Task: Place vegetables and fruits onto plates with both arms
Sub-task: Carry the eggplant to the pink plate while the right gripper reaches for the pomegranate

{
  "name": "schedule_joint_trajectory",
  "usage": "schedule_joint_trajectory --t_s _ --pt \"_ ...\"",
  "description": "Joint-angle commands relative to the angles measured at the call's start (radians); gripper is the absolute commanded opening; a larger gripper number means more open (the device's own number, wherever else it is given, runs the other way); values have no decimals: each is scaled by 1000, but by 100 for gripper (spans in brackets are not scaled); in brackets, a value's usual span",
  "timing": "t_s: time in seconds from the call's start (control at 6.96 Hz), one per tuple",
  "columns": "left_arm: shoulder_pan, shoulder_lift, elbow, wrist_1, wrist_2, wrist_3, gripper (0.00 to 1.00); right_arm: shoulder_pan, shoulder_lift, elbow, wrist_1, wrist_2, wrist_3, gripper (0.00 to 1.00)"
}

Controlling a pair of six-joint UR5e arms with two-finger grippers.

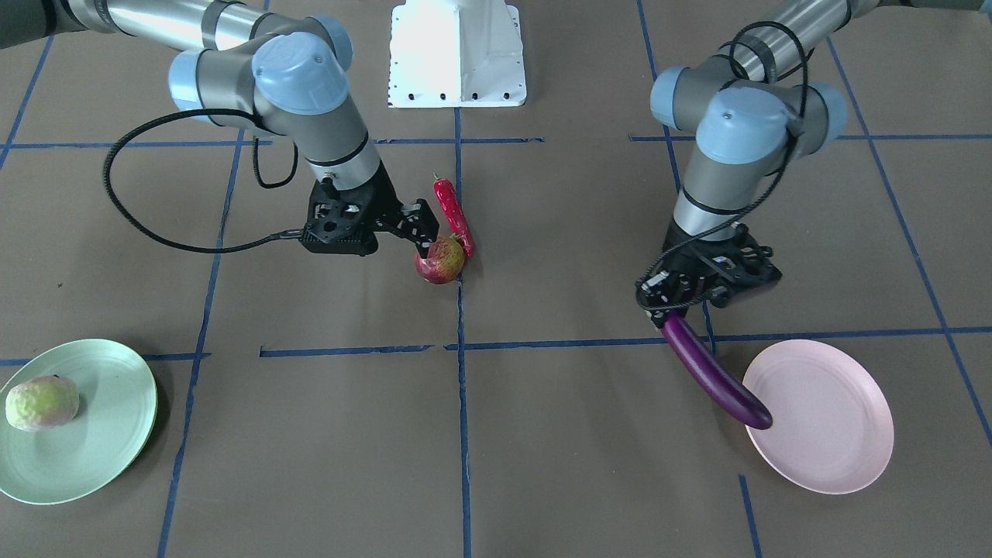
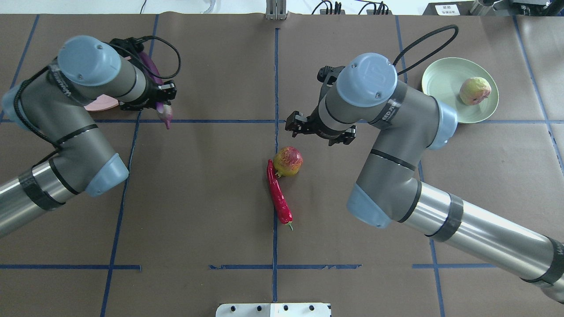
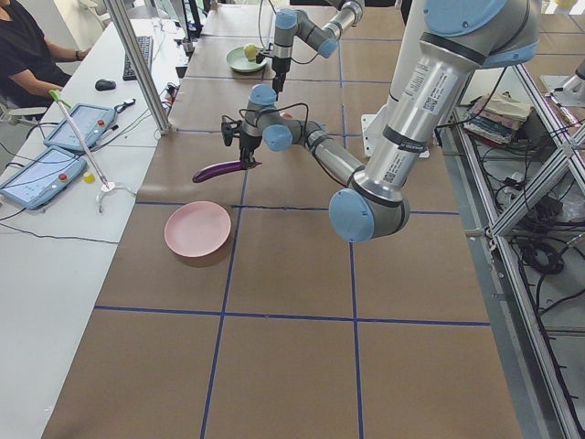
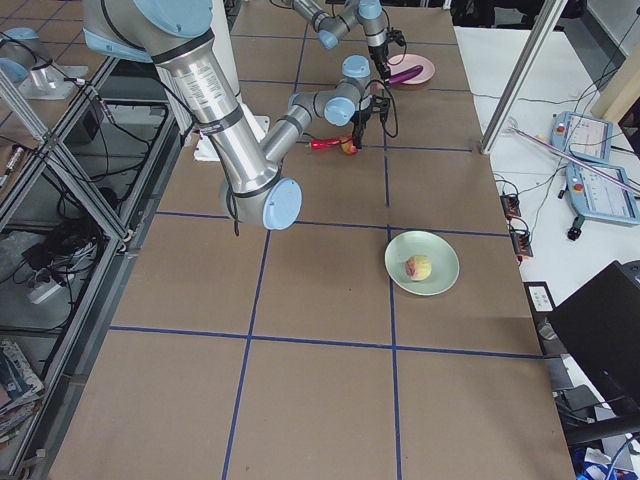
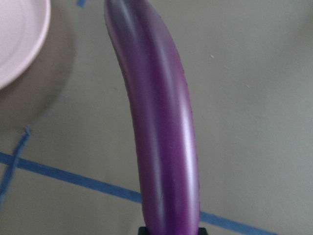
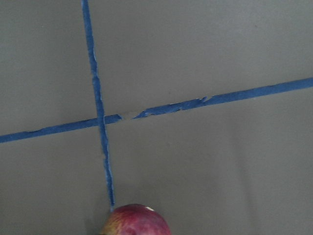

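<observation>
Mint plate [image 1: 93, 453]: nearest row of the front-facing view, on the right arm's side. It carries the pale wrinkly ball [image 1: 43, 402], so this item is judged done.
Pink plate [image 1: 833, 442]: same near row, on the left arm's side. Nothing rests on it yet.
Eggplant [image 1: 713, 376]: held in the air by its stem end, slanting down toward the pink plate. Its tip is at the rim in the front-facing view, while the side view shows it well above the surface. Delivery is under way and not yet complete.
Left end effector [image 1: 673, 314]: pinching the eggplant's stem end.
Red-green fruit [image 1: 440, 260]: lies on the surface near the centre line. It is not yet picked up.
Right end effector [image 1: 425, 229]: fingers spread, just above and beside the red-green fruit, holding nothing. It is probably lining up a grasp.
Chili pepper [image 1: 454, 215]: farthest item, lying on the surface just beside the fruit, possibly touching it. It is untouched and waits for a plate.
</observation>
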Motion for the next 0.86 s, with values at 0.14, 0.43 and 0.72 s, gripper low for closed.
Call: schedule_joint_trajectory --t_s 0.14,0.43,0.72 --pt "-94 47 110 -14 -29 50 0 -63 105 -163 -6 -32 194 100" --pt "-116 44 152 -79 -29 80 1 -70 125 -159 -135 -35 190 100" --pt "-116 44 174 -83 -29 83 1 -84 119 -166 -138 -53 182 99"
